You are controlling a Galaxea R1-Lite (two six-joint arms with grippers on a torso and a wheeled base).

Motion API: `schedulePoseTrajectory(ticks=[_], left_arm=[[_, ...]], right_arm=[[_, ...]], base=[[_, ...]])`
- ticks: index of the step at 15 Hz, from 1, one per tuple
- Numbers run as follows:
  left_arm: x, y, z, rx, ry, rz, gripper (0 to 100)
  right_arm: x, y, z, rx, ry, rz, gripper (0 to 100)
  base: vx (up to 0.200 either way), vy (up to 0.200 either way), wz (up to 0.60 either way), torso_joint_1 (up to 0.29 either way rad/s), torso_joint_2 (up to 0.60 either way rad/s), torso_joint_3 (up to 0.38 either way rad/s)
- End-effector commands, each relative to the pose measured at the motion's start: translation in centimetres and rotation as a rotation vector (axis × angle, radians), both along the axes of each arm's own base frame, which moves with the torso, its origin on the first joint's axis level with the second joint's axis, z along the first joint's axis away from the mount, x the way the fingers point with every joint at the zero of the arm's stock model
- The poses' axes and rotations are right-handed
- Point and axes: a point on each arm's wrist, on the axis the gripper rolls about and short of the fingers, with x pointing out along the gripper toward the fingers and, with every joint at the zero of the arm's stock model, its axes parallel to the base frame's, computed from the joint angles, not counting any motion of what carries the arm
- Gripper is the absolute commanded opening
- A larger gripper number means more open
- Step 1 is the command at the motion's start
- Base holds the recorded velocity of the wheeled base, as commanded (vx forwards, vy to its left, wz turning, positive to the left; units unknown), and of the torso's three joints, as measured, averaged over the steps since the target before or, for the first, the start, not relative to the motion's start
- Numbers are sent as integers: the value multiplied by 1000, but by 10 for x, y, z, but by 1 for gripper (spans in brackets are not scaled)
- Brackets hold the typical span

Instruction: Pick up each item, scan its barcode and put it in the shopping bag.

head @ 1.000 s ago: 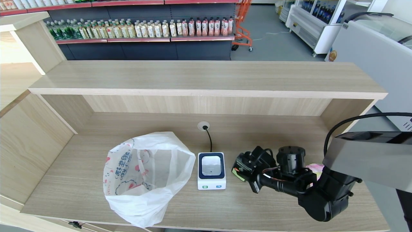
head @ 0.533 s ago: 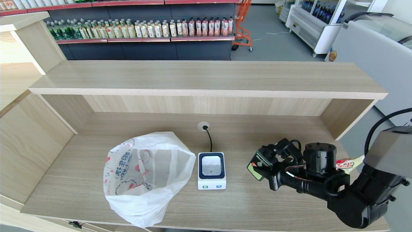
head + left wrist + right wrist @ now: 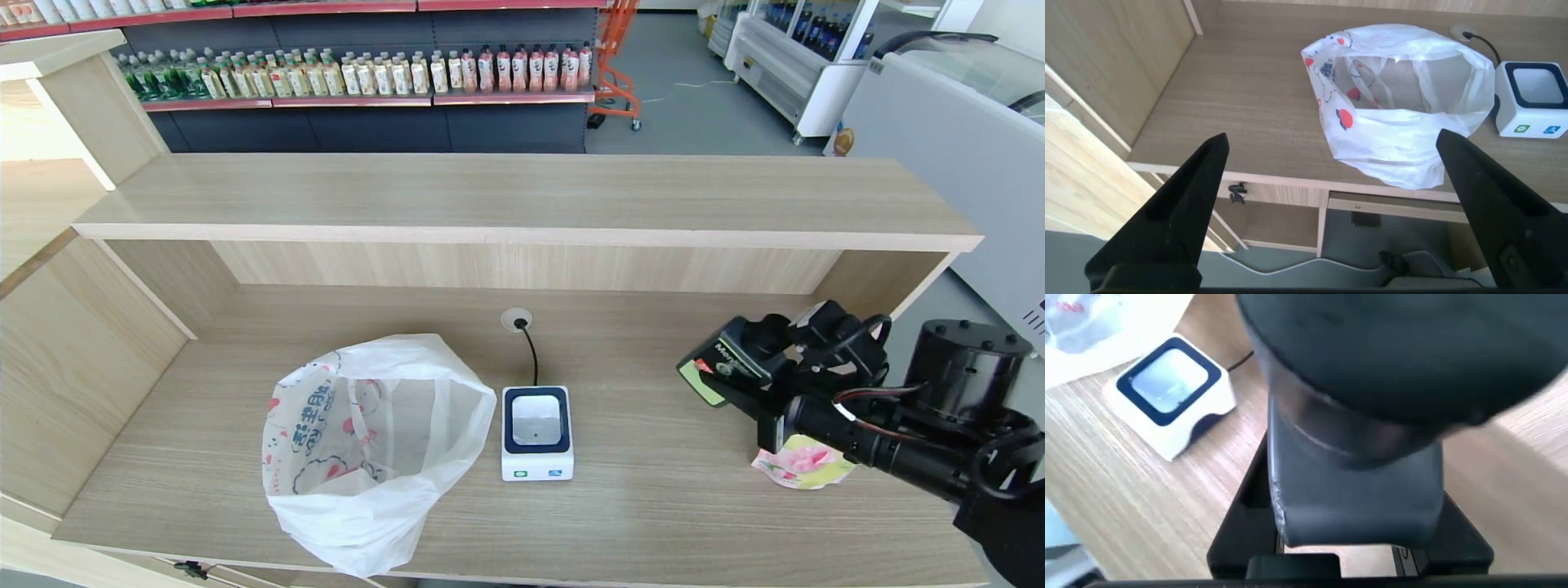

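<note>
My right gripper (image 3: 747,369) hovers above the right end of the counter, shut on a dark box (image 3: 717,365) with a green end. In the right wrist view that box (image 3: 1355,490) stands between the black fingers (image 3: 1237,539). A pink and yellow pouch (image 3: 804,462) lies on the counter under the right arm. The white barcode scanner (image 3: 536,431) sits mid-counter, left of the gripper. An open white plastic shopping bag (image 3: 367,445) stands left of the scanner. My left gripper (image 3: 1331,216) is open and empty, off the counter's front edge, below the bag (image 3: 1396,114).
A black cable (image 3: 529,351) runs from the scanner to a hole in the counter. A raised wooden shelf (image 3: 522,196) and side walls (image 3: 90,327) box in the counter. Bare counter lies between scanner and pouch. Shelves of bottles (image 3: 359,73) stand behind.
My right arm has swung right and farther back from beside the scanner, carrying the dark box. The pink pouch now lies partly covered beneath it.
</note>
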Motion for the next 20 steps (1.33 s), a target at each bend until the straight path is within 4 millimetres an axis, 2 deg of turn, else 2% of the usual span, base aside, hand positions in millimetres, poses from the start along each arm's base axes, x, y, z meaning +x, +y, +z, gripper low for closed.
schedulePoseTrajectory(ticks=[1, 4, 7, 8, 10, 12, 15, 20], left_arm=[[0, 0, 0, 0, 0, 1, 100], [0, 0, 0, 0, -1, 1, 100], [0, 0, 0, 0, -1, 1, 100], [0, 0, 0, -1, 0, 1, 100], [0, 0, 0, -1, -1, 1, 100], [0, 0, 0, 0, -1, 1, 100], [0, 0, 0, -1, 0, 1, 100], [0, 0, 0, -1, -1, 1, 100]], right_arm=[[-31, -16, 36, -167, -276, -18, 0], [-45, -26, 61, -487, -634, -60, 0], [-62, -23, 80, -734, -1076, 158, 0], [-73, -21, 89, -879, -1372, 243, 0], [-87, -19, 98, -993, -1734, 312, 0], [-104, -9, 105, -1023, -1999, 323, 0], [-133, -10, 119, -1052, -2260, 237, 0], [-159, -22, 130, -1073, -2416, 202, 0]], base=[[0, 0, 0, 0, 0, 0], [0, 0, 0, 0, 0, 0], [0, 0, 0, 0, 0, 0], [0, 0, 0, 0, 0, 0], [0, 0, 0, 0, 0, 0], [0, 0, 0, 0, 0, 0], [0, 0, 0, 0, 0, 0], [0, 0, 0, 0, 0, 0]])
